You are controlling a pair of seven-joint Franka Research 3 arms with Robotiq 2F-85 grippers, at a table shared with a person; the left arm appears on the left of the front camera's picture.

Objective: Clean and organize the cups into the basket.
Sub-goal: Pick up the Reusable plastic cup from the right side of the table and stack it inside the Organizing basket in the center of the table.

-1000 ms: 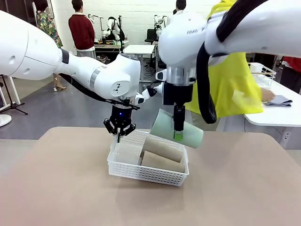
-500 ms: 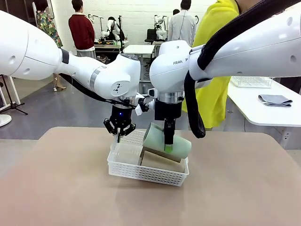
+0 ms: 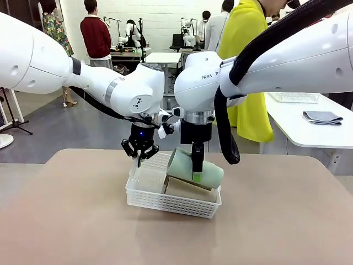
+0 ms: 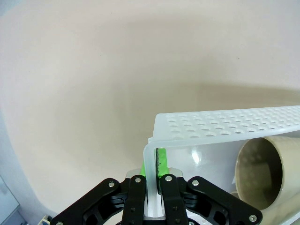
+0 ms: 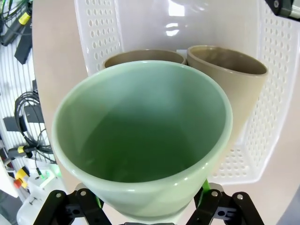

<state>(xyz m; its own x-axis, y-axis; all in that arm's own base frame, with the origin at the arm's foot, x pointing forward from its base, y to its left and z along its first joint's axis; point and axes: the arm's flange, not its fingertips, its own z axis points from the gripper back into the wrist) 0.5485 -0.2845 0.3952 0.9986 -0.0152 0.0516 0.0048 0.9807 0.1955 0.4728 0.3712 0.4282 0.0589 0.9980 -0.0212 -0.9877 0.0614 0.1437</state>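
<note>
Tan table [image 3: 276,221], white lattice basket [image 3: 171,203] resting directly on it near its middle

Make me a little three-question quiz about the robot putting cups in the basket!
1. True or false: the right tool holds the mint-green cup above the white basket.
2. How many tan-brown cups lie in the basket? A) none B) two C) five
3. Fill in: the left tool is shut on the basket's ____.

Key: 1 true. 2 B: one tan-brown cup beside another tan-brown cup. 3 wall, at the rim of one short end.
</note>
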